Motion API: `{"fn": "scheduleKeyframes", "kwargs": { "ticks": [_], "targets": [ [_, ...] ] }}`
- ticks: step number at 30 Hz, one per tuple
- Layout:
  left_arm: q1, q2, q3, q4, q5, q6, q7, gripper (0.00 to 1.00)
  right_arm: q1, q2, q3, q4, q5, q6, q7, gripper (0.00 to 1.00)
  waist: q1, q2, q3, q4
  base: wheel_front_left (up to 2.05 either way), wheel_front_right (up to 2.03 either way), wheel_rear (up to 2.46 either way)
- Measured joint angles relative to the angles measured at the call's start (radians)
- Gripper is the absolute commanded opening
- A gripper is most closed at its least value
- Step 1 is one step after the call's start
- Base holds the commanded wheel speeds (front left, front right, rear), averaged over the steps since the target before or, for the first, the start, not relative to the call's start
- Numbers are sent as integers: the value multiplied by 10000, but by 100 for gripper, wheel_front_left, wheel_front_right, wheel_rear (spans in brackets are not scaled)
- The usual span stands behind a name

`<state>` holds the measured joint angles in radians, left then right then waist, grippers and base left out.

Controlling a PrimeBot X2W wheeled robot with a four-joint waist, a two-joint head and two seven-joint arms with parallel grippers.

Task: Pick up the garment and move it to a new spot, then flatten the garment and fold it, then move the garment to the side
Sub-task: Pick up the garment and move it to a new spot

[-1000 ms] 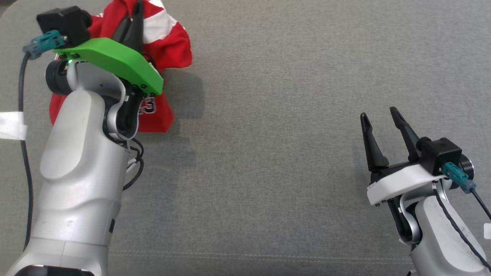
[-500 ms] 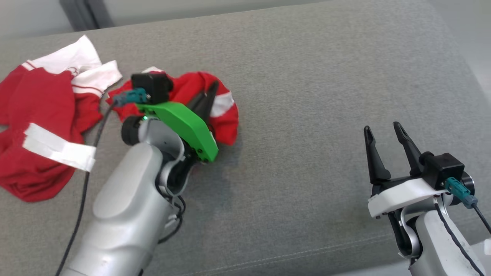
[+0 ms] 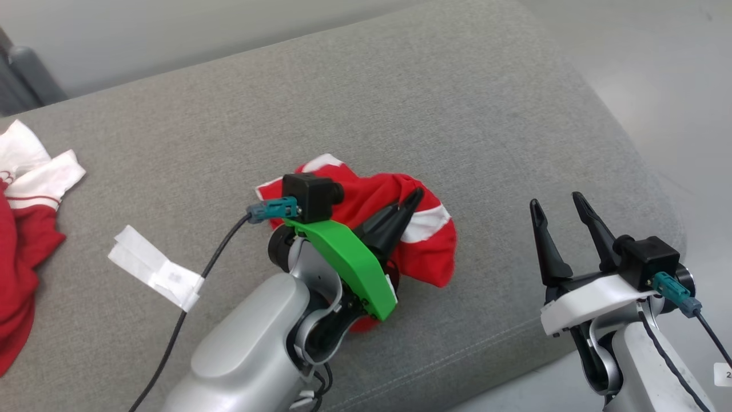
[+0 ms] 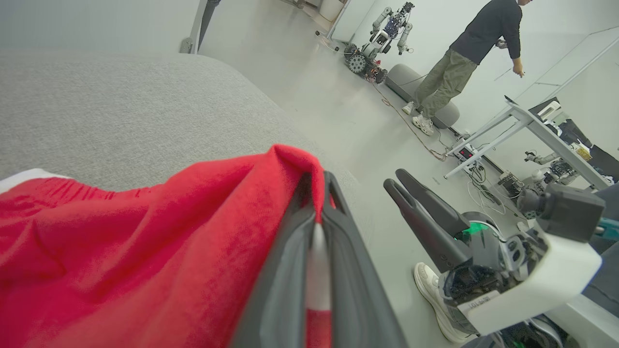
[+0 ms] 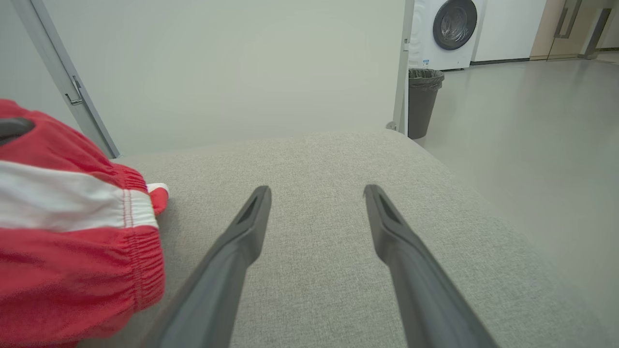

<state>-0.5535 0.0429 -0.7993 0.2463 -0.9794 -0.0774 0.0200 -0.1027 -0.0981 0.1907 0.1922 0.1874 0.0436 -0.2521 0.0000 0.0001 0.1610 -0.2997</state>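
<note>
Entry: garment carry, judged to be the first step (move to a new spot).

The left claw [image 3: 410,198] is clamped shut on a fold of the red garment [image 3: 426,252]. In the left wrist view the cloth [image 4: 145,232] is pinched between the two closed fingers and drapes off to their left. The garment is bunched into a lump around the claw's tip, over the near right part of the grey cushion [image 3: 400,103]. I cannot tell whether it hangs clear or drags on the fabric.

Key relation: the bunch sits between the two claws, to the left of the right claw [image 3: 553,200]. That claw is spread wide, holds nothing, and is apart from the cloth. In its own wrist view the elastic hem and white band [image 5: 72,208] lie just beside its left finger, and the band runs roughly across the view. The lump shows no clear long axis. I judge that flattening will need the right claw to reach left for that hem.

Surface: woven and grippy, with bare cushion ahead of the right claw [image 5: 316,189]. A second red and white cloth [image 3: 23,246] lies well apart on the left; the white strip is a tag on the left arm's cable.

Room: pale floor [image 3: 657,86], a person [image 4: 464,53] standing well off, a washing machine [image 5: 452,19] and a bin [image 5: 421,96].
</note>
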Motion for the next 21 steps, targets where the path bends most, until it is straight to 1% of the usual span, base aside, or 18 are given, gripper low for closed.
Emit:
{"fn": "scheduleKeyframes", "kwargs": {
  "ticks": [3,5,7,10,15,17,19,21],
  "targets": [
    [172,-15,-353,-190,-150,77,-171,0,128,0,-104,25,0,0,0,100,0,0,-92,-295,0,0,0],
    [352,-12,-500,-88,-142,282,-219,17,147,-6,-182,25,2,0,0,100,0,0,-174,-401,0,0,0],
    [540,-10,-600,102,-88,449,-245,24,163,-25,-221,23,0,2,0,100,0,0,-251,-429,0,0,0],
    [687,-8,-667,332,-2,654,-403,16,217,-38,-247,13,0,48,0,100,0,0,-263,-363,0,0,0],
    [687,4,-631,558,102,982,-652,14,243,-38,-288,4,-2,88,0,100,0,0,-258,-139,0,0,0],
    [681,2,-500,692,144,1124,-761,6,243,-33,-288,-4,-12,90,0,100,0,0,-269,-40,0,0,0],
    [631,2,-313,926,228,1283,-842,5,243,-33,-290,-4,-21,92,0,100,0,0,-291,57,0,0,0],
    [577,2,-94,1158,259,1415,-903,1,243,-35,-290,-6,-33,102,0,100,0,0,-319,150,0,0,0]
  ]
}}
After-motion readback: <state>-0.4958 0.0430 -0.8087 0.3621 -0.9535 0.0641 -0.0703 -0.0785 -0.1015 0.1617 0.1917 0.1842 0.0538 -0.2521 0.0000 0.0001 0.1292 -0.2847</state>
